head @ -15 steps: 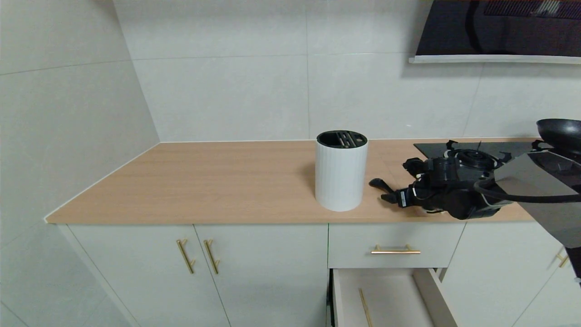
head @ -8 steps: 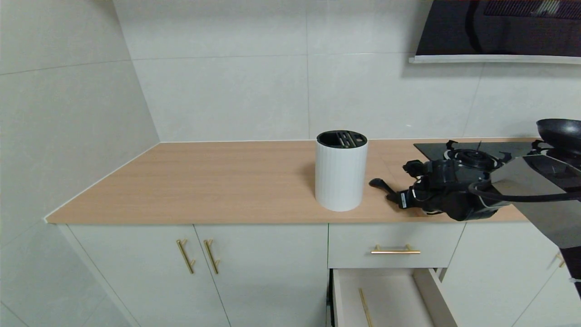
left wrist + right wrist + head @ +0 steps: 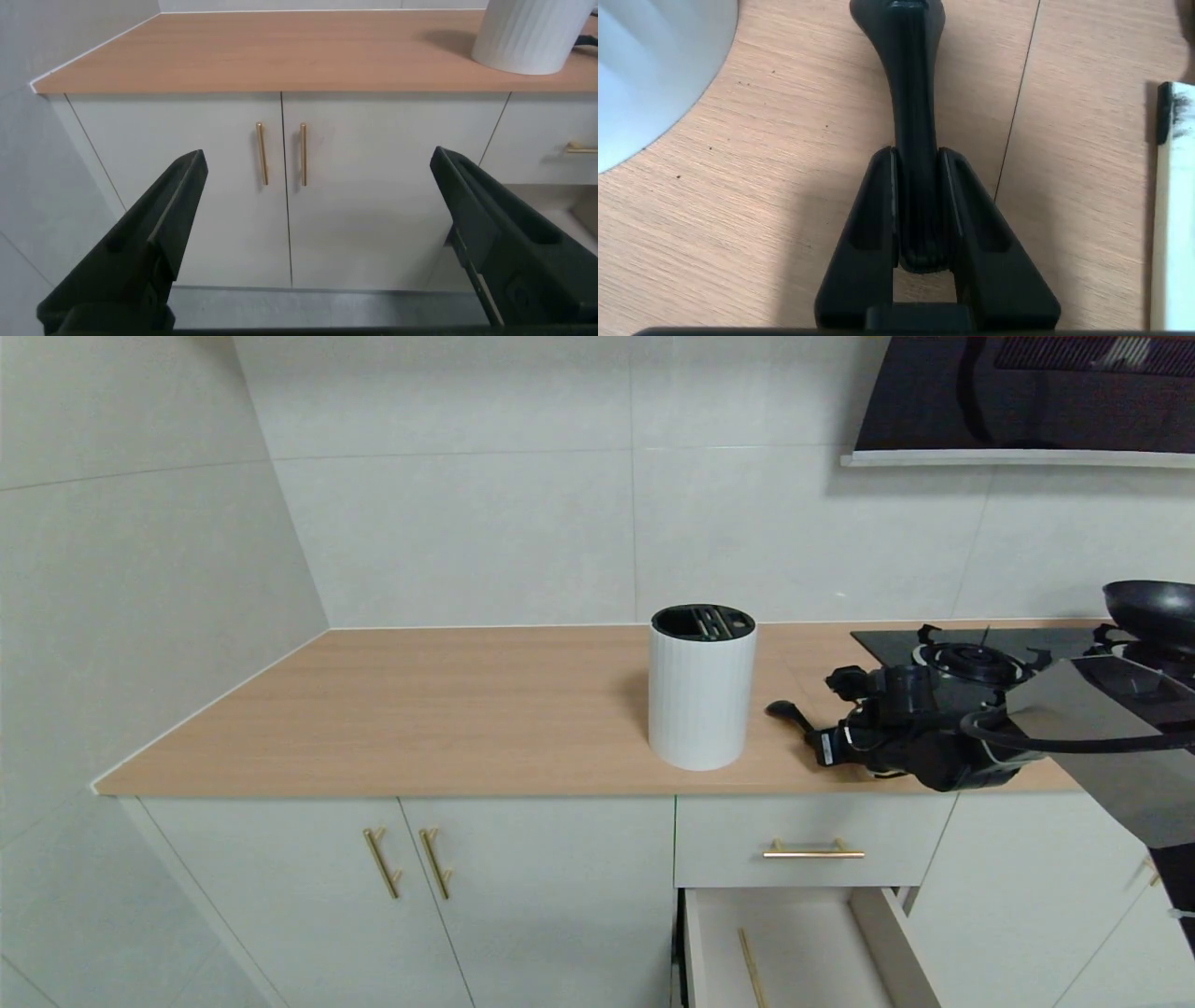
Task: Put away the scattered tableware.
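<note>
A black utensil handle (image 3: 784,712) lies low over the wooden counter (image 3: 467,709), just right of a white ribbed holder (image 3: 701,686) with a black slotted top. My right gripper (image 3: 810,733) is shut on this handle. In the right wrist view both fingers (image 3: 868,215) press the black handle (image 3: 910,112) from either side, and the holder's (image 3: 654,65) base curves nearby. The utensil's working end is hidden. My left gripper (image 3: 318,252) hangs open and empty in front of the lower cabinet doors (image 3: 280,187), below the counter's edge.
A drawer (image 3: 882,933) stands pulled out under the counter, with a thin golden stick (image 3: 750,966) lying in it. A shut drawer with a gold handle (image 3: 813,850) sits above it. A gas hob (image 3: 971,649) and a dark pan (image 3: 1153,607) are at the right.
My right gripper has stayed nearly in place and its fingers have come together on the black handle, whose end shifted a little right. The holder has not moved.
</note>
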Available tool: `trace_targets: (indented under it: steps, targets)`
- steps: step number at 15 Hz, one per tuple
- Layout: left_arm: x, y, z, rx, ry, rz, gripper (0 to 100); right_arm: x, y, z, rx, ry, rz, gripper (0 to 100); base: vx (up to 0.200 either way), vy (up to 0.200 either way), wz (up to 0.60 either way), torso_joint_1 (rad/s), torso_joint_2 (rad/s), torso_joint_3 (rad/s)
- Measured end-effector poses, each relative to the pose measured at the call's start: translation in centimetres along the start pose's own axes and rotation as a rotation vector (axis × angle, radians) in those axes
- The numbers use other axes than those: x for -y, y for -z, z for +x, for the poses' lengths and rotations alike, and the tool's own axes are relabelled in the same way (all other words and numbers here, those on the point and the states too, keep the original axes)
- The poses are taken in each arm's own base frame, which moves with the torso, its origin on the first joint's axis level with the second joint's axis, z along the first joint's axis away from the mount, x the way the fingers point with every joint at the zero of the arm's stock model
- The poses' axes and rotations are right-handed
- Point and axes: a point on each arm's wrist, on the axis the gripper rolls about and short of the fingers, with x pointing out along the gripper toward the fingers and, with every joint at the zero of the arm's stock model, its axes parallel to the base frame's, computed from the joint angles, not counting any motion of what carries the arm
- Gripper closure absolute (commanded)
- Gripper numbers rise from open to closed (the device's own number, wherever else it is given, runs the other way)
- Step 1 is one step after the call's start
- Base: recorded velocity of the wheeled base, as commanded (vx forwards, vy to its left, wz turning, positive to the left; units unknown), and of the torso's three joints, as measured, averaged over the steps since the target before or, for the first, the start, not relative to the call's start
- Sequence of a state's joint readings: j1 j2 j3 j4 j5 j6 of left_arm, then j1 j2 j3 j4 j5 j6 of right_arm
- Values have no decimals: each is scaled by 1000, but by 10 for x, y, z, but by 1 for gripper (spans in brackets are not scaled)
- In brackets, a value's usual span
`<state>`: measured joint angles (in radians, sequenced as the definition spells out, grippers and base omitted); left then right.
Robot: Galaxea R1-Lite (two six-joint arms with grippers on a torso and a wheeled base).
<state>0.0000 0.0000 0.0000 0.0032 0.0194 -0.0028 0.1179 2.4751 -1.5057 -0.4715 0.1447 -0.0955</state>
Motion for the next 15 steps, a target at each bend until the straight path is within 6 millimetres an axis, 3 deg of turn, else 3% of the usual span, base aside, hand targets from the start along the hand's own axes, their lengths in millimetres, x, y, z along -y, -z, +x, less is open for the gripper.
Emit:
trace_targets:
  steps: [3, 5, 7, 10, 13, 15]
  targets:
    - [0, 0, 0, 0, 0, 0, 0, -3, -9, -10, -13, 91, 29, 100, 0, 0, 0, 0, 0, 0]
    - [0, 0, 0, 0, 0, 0, 0, -12, -21, -31, -45, 141, 66, 100, 0, 0, 0, 0, 0, 0]
    - [0, 0, 0, 0, 0, 0, 0, -29, -38, -69, -90, 148, 98, 100, 0, 0, 0, 0, 0, 0]
    - [0, 0, 0, 0, 0, 0, 0, -56, -53, -143, -163, 147, 185, 100, 0, 0, 0, 0, 0, 0]
    - [0, 0, 0, 0, 0, 0, 0, -72, -37, -207, -255, 168, 248, 100, 0, 0, 0, 0, 0, 0]
    - [0, 0, 0, 0, 0, 0, 0, -76, -24, -234, -281, 169, 261, 100, 0, 0, 0, 0, 0, 0]
